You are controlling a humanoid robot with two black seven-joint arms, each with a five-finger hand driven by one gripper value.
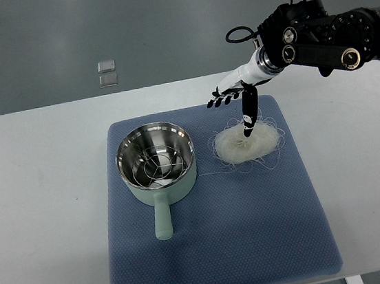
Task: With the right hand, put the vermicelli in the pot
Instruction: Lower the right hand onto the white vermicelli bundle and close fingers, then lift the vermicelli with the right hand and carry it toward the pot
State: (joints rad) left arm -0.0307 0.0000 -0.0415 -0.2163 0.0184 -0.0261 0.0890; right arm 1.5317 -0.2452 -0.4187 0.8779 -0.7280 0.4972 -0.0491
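Well off to the hand's left the pot point(156, 161) sits empty on the blue mat point(217, 249), handle toward the near edge. Right under the right hand point(234, 98) lies the vermicelli point(246, 144), a pale nest, with one dark finger pointing down onto it and the others spread, holding nothing. It looks like the reach-to-grasp step; next the fingers must close around the nest.

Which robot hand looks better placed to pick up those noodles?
The right robot hand: it hovers at the vermicelli, one finger reaching down onto it, beside the pot. No left arm shows.
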